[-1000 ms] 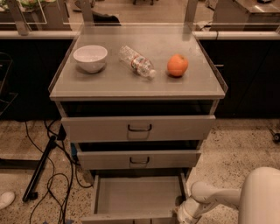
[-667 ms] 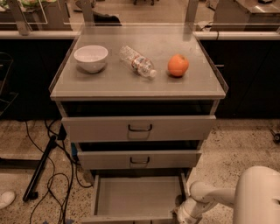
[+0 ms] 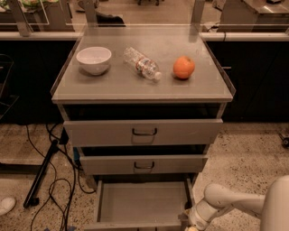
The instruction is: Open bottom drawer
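Low, gripper (image 3: 190, 224) beside grey metal drawer (image 3: 142, 201)

Lab-like workspace, grey drawer cabinet (image 3: 143, 133) on speckled floor (image 3: 244, 149), cables (image 3: 71, 180) left of it, glass partition (image 3: 135, 13) behind it, claw (image 3: 188, 224) at its lower right corner

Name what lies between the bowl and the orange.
Camera view: a plastic bottle on its side. The pincer sits by the front corner of the open bottom drawer.
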Action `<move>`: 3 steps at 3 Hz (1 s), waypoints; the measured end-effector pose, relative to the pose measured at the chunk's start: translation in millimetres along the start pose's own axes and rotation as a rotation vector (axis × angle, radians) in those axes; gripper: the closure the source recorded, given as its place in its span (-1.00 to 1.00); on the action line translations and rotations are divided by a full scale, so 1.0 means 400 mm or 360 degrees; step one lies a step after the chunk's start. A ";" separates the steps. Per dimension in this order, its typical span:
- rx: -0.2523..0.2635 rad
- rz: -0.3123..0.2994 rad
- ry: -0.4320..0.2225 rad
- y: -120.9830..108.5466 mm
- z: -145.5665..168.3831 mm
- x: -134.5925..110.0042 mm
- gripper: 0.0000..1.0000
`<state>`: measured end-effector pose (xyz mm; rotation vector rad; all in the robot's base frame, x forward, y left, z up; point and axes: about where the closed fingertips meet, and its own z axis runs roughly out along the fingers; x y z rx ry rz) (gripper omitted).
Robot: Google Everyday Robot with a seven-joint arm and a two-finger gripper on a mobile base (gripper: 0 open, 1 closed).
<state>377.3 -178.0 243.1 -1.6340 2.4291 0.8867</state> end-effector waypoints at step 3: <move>0.0395 0.0355 -0.0146 -0.055 -0.311 0.206 -1.00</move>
